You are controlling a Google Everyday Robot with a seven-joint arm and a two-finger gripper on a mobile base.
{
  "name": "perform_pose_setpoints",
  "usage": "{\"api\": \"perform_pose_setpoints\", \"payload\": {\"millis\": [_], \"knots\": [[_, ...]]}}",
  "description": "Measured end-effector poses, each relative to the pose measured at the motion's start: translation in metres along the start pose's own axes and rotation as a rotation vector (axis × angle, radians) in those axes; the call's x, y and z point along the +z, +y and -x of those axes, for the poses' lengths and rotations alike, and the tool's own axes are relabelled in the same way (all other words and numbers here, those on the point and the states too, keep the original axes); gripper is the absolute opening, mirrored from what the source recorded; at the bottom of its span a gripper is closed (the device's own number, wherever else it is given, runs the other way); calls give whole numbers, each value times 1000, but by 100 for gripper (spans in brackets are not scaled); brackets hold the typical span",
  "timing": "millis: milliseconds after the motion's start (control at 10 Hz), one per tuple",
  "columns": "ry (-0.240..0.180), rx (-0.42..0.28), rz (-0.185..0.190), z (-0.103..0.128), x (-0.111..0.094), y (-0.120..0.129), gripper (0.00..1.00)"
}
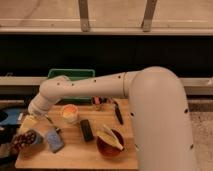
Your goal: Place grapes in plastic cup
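Observation:
The grapes, a dark reddish-purple bunch, sit at the front left corner of the wooden table. They rest in or right against the light-blue plastic cup; only a blue edge of the cup shows at their right. My gripper hangs from the white arm, above the grapes and clear of them. It does not hold them.
An orange-cream cup stands right of the gripper. A blue packet, a black block, a red bowl with yellow contents and a black pen-like tool lie on the table. A green bin is behind the arm.

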Motion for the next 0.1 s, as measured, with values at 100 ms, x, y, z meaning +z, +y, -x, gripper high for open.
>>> {"api": "perform_pose_setpoints", "payload": {"millis": [100], "knots": [[28, -10, -57, 6, -12, -3, 76]]}}
